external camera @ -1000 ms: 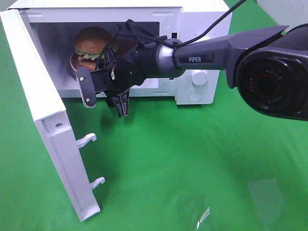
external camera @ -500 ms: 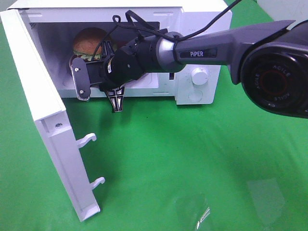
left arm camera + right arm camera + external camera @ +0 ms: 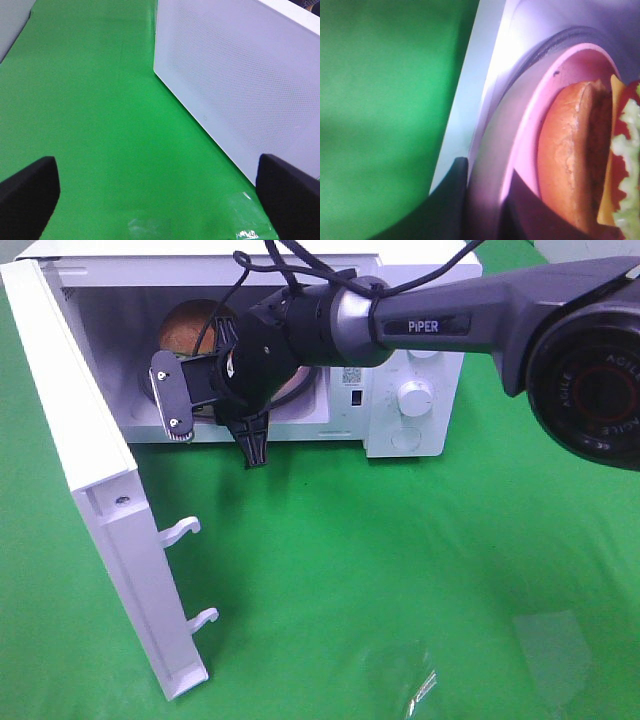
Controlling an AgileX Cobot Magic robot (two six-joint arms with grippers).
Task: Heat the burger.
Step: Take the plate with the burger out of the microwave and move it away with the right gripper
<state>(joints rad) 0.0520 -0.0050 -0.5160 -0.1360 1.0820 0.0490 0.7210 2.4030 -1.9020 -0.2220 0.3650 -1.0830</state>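
Exterior high view showed the right hand [image 3: 215, 415] at the mouth of the open microwave [image 3: 400, 350], in front of the burger [image 3: 190, 325] inside. Left wrist view showed the left hand [image 3: 160, 192] released, fingers wide over the green desk [image 3: 95, 110]. Right wrist view showed dark fingers [image 3: 455, 200] clenched on the pink plate [image 3: 520, 150] rim, burger on it.

Black cabled arm [image 3: 440, 325], "PiPER" lettering

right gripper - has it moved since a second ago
Yes. Against the microwave, the right gripper has gone up and in toward the cavity, where the burger sits.
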